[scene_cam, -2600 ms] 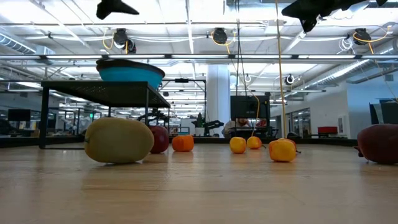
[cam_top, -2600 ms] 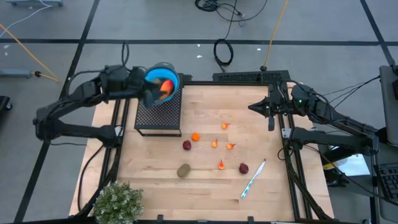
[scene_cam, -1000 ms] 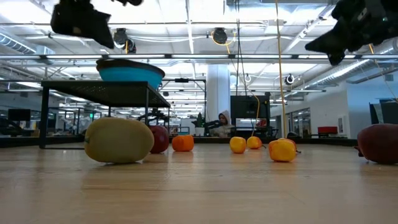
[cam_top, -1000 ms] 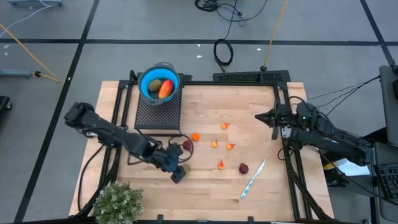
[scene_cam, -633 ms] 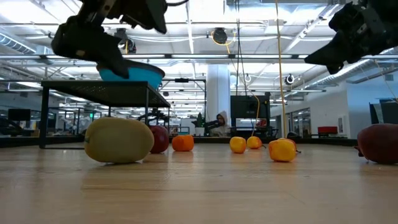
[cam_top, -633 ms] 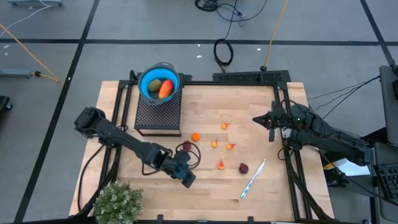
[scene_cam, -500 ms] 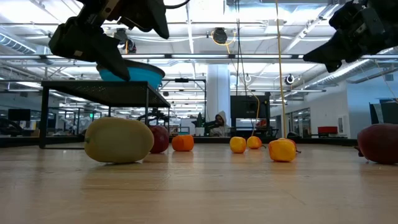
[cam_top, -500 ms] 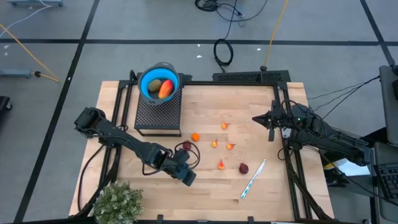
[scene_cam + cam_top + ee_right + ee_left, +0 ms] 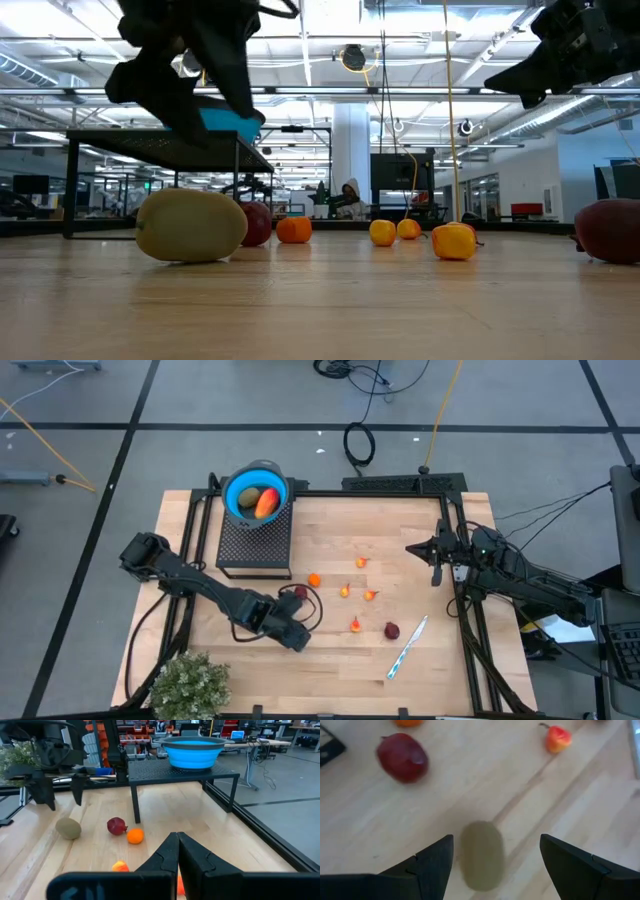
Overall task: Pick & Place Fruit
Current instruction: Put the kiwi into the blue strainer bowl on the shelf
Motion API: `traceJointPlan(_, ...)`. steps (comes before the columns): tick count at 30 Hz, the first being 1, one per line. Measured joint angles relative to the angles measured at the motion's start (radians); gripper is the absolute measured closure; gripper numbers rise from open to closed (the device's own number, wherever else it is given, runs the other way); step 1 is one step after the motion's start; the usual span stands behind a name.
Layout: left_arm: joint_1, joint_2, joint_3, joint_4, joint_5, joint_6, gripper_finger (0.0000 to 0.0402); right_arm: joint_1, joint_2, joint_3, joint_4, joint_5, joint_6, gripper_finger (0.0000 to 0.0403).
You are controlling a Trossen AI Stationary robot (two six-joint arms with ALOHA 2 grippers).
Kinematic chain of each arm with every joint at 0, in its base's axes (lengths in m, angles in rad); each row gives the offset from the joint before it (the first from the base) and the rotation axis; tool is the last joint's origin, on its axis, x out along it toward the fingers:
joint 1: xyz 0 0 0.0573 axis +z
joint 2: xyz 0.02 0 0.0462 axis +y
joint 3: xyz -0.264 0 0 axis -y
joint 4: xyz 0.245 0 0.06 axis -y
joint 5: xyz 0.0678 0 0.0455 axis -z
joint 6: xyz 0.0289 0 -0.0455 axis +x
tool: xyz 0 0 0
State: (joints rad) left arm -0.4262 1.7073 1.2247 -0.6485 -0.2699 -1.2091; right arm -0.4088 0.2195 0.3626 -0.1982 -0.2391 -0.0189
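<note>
Kiwi (image 9: 481, 854): brown-green oval, lying on table (image 9: 560, 795).

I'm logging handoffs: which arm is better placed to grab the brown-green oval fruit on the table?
Left. The left gripper hangs open right over the brown-green oval fruit, fingers either side. The right gripper is shut, near the table's far right edge.

Right gripper (image 9: 178, 851) fingers pressed together at frame bottom. Beyond: blue bowl (image 9: 194, 752) on black stand (image 9: 175, 770); brown-green oval (image 9: 68, 828), dark red ball (image 9: 116, 826), orange ball (image 9: 135, 836) on wooden table (image 9: 165, 815). Left gripper (image 9: 62, 790) hangs open just above the oval.
</note>
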Motion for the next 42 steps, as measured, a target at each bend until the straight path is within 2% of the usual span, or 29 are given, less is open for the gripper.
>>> traceJointPlan(15, -0.002, 0.073, -0.001, 0.025, 0.012, 0.056, 0.0105, 0.000, 0.001, 0.000, -0.002, 0.003, -0.001, 0.0403)
traceJointPlan(28, -0.003, 0.234, 0.002, 0.045, 0.142, 0.037, 0.0105, 0.000, 0.000, 0.000, -0.002, 0.003, 0.002, 0.0403)
traceJointPlan(42, -0.003, 0.241, 0.002, 0.049, 0.161, 0.042, 0.0105, 0.000, 0.000, 0.000, -0.001, 0.003, 0.006, 0.0403)
